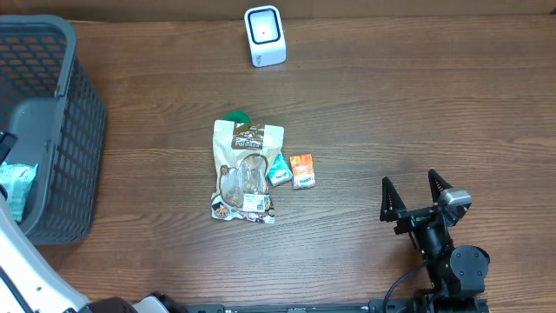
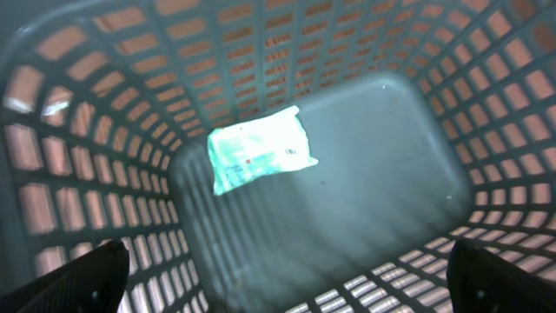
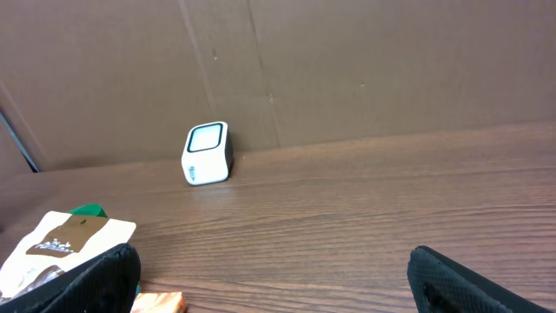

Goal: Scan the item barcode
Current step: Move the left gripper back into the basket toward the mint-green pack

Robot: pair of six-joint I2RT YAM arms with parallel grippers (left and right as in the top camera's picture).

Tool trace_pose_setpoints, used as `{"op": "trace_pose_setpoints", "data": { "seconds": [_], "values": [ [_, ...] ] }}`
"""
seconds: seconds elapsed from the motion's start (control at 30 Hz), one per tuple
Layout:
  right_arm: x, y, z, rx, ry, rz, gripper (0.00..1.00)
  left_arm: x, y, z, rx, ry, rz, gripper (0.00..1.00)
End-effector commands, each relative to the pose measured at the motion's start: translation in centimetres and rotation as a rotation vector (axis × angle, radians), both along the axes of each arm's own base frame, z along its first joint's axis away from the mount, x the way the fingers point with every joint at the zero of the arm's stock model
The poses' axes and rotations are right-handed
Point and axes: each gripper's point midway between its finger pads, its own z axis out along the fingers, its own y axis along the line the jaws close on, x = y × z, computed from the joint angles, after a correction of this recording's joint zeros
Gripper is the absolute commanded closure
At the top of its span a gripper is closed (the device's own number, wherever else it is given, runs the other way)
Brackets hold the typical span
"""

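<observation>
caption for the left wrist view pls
Open left hand over the basket, one pale green packet lying on its floor.

The left gripper (image 2: pixel 287 289) hung above the basket (image 2: pixel 486 130), whose walls stood below both fingers. A packet (image 2: pixel 261 149) lay on the basket floor, ahead of the fingers and nearer the left one.

The right gripper (image 1: pixel 413 193) sat over the table (image 1: pixel 417 96), well apart from the basket at the table's left edge. Ahead of its fingers and off to their left, a snack bag (image 1: pixel 248 165) lay flat. A small packet (image 1: pixel 280 170) lay against the bag's right edge, and a second small packet (image 1: pixel 302 171) lay just beside it, between the bag and the fingers. A small object (image 1: pixel 237 118) stuck out from behind the bag's far end. Farther ahead, the scanner (image 1: pixel 265 36) stood near the table's far edge, just before the wall (image 3: pixel 347 61).
</observation>
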Motion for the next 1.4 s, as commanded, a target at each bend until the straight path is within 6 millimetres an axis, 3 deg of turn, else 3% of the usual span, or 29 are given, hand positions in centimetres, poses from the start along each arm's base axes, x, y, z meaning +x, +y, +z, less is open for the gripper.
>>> {"op": "trace_pose_setpoints", "data": {
  "seconds": [0.0, 0.33, 0.57, 0.77, 0.9, 1.03, 1.37],
  "values": [
    [0.0, -0.2, -0.1, -0.004, -0.007, -0.008, 0.00, 0.2, 0.8, -2.4, 0.012, 0.082, -0.052, 0.00],
    [0.0, -0.2, -0.1, -0.004, -0.007, -0.008, 0.00, 2.3, 3.0, -6.1, 0.056, 0.261, -0.245, 0.00],
    [0.0, -0.2, -0.1, -0.004, -0.007, -0.008, 0.00, 2.9, 4.0, -10.1, 0.022, 0.400, -0.369, 0.00],
    [0.0, -0.2, -0.1, -0.004, -0.007, -0.008, 0.00, 3.4, 4.7, -13.5, -0.014, 0.491, -0.455, 0.14],
    [0.0, -0.2, -0.1, -0.004, -0.007, -0.008, 0.00, 3.0, 4.7, -15.7, -0.064, 0.539, -0.469, 0.15],
    [0.0, -0.2, -0.1, -0.004, -0.007, -0.008, 0.00, 2.4, 5.5, -17.6, -0.093, 0.571, -0.456, 0.07],
    [0.0, -0.2, -0.1, -0.004, -0.007, -0.008, 0.00, 0.9, 7.2, -20.7, -0.156, 0.593, -0.419, 0.13]
  ]
}}
